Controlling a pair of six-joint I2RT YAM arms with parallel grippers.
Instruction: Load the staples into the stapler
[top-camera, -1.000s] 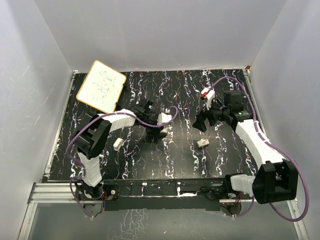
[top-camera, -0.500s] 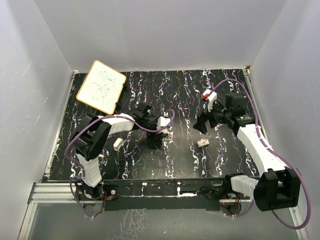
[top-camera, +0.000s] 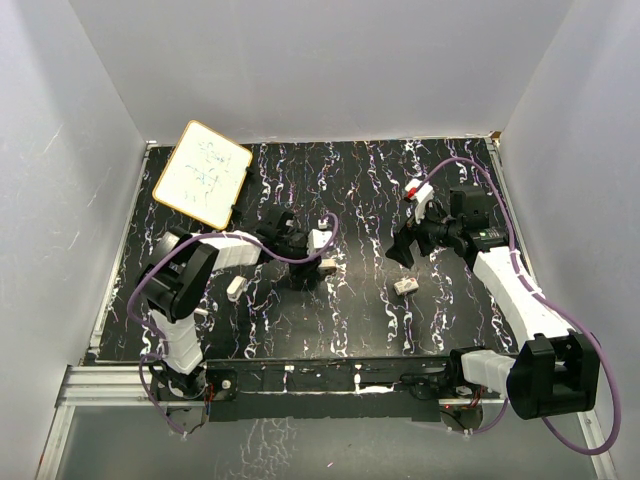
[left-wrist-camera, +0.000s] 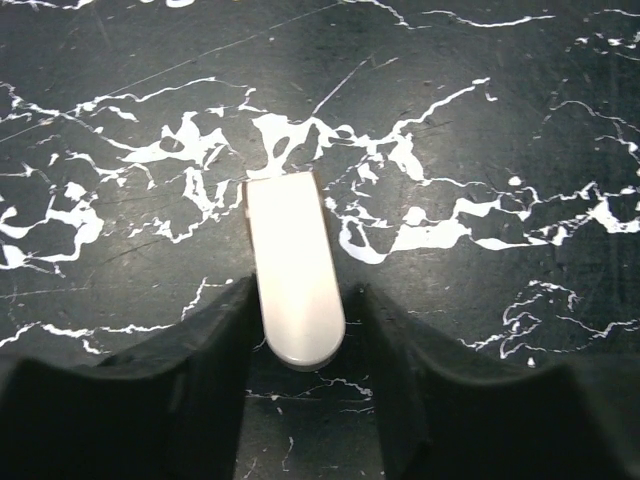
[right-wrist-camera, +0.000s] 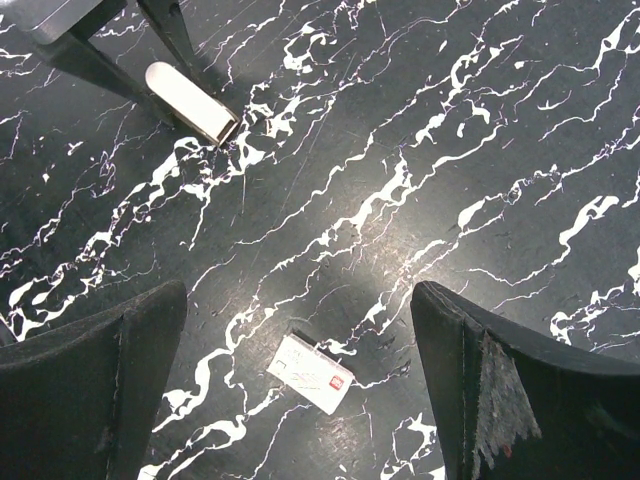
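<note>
Left wrist: stapler (left-wrist-camera: 295, 270) lies between fingers of left tool (left-wrist-camera: 305, 295); whether clamped, cannot tell.

Left arm (top-camera: 225, 245) and right arm (top-camera: 505, 280) wear white shells over black joints, a purple cable (top-camera: 138, 298) looping along each (the right tool (right-wrist-camera: 298, 292) has a scuffed, greyed black finger (right-wrist-camera: 490, 400)).

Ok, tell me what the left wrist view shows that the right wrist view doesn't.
Only left wrist: a close look at the stapler, its rounded end lying inside the left gripper, with a sliver of gap on one side. Only right wrist: the staple box with its red label, lying under the wide-open right gripper. Both: the stapler flanked by the left gripper, on the black marbled table.
</note>
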